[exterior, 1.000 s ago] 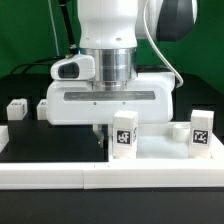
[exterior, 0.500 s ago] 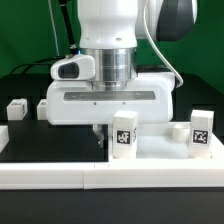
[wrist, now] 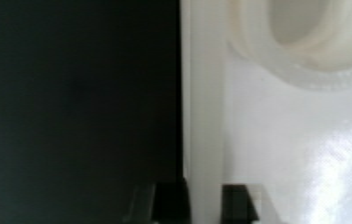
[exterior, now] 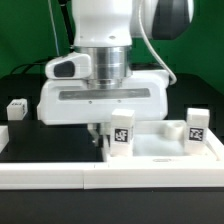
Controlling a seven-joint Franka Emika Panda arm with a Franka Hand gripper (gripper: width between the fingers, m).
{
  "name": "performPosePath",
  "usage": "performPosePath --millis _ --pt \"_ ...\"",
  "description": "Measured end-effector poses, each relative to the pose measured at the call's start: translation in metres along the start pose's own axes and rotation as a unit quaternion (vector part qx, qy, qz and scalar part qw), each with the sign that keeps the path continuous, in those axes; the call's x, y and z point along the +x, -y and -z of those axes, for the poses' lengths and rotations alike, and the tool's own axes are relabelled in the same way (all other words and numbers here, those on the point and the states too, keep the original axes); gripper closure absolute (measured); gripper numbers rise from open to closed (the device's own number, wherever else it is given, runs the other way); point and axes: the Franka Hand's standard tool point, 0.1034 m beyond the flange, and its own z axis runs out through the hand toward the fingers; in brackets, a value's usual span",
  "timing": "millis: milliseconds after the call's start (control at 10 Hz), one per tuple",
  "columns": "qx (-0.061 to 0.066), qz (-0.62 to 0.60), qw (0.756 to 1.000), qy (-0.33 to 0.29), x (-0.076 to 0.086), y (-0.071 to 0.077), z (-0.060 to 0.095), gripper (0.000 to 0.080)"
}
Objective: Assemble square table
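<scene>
The square table's white slab lies flat at the exterior view's right, against the front wall. Two tagged white legs stand upright on it, one near its left edge and one at the far right. My gripper reaches down at the slab's left edge. In the wrist view the gripper has one dark finger outside the edge and one over the slab, closed on the rim. A round corner socket shows ahead.
A loose tagged white leg lies on the black table at the exterior view's left. The long low white border wall runs along the front. The arm's wide white hand hides the area behind the slab.
My gripper has shifted toward the exterior view's left, and the slab with its two upright legs has moved left with it. The loose leg has not moved.
</scene>
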Motion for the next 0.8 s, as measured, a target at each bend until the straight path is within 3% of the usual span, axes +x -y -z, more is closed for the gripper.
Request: performPosePath --millis 200,500,700,800 --pt "-0.001 0.094 0.996 -0.003 -0.004 -0.023 -0.002 0.0742" --pt "-0.004 0.175 0.985 -0.002 -0.004 -0.023 -0.003 0.0742" --pt "-0.014 0.255 0.967 0.000 0.006 -0.006 -0.001 0.0742" --pt "-0.018 0.302 0.953 -0.003 0.009 -0.004 0.000 0.0742"
